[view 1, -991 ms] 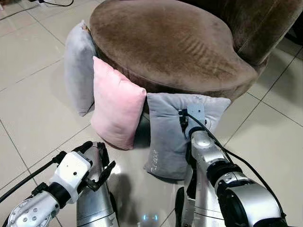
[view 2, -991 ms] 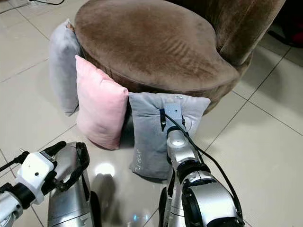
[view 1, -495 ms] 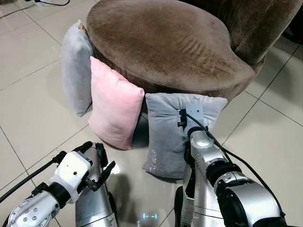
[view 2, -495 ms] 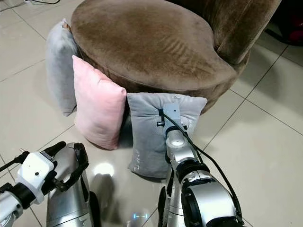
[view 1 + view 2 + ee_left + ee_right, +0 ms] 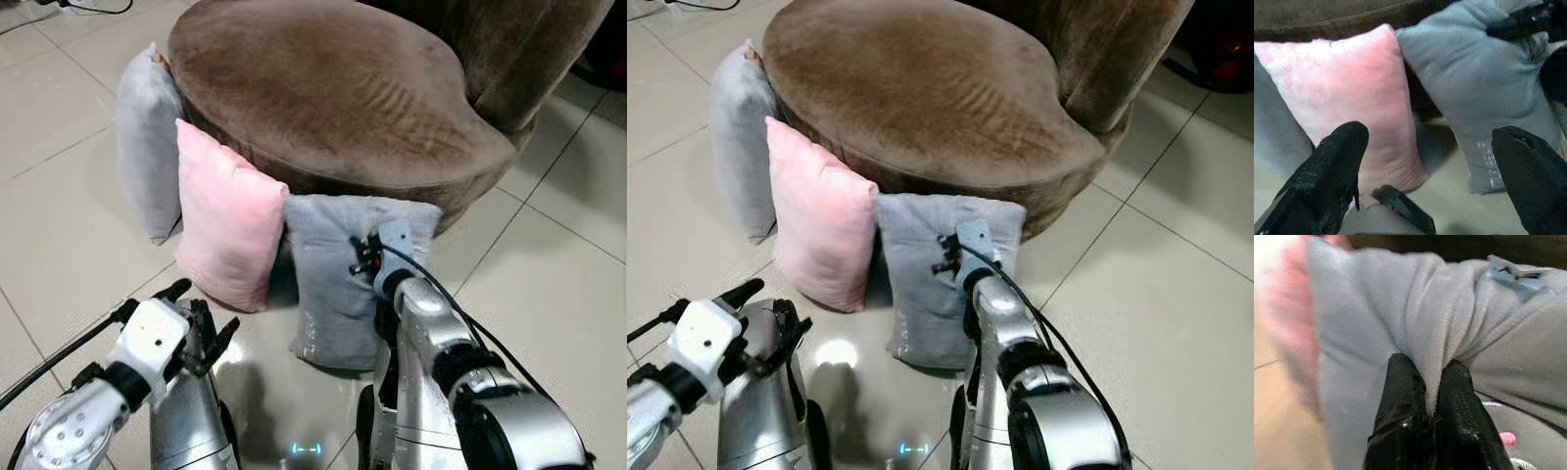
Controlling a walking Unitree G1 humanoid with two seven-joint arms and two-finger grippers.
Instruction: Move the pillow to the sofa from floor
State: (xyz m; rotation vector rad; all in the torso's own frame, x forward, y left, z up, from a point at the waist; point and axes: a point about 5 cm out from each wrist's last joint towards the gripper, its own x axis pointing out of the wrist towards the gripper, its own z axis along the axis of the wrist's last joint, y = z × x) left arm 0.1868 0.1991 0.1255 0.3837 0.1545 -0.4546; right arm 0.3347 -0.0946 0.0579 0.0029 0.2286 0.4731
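Note:
Three pillows lean on the floor against the brown round sofa [image 5: 333, 88]: a grey pillow [image 5: 147, 147] at the left, a pink pillow [image 5: 227, 217] in the middle, and a second grey pillow [image 5: 328, 284] at the right. My right gripper [image 5: 1425, 401] is shut on a fold of the right grey pillow's [image 5: 1400, 318] fabric, near its upper edge. My left gripper [image 5: 1425, 161] is open and low, a short way before the pink pillow [image 5: 1347, 93], holding nothing.
Pale tiled floor [image 5: 59, 225] spreads on all sides. The sofa's backrest [image 5: 529, 49] rises at the right rear. A black cable [image 5: 460, 313] runs along my right arm. My own silver legs [image 5: 191, 431] stand below the arms.
The view has shifted slightly, so the sofa and pillows sit lower-left in frame. The right gripper stays clamped on the grey pillow, whose top now leans toward me. The left arm barely moved.

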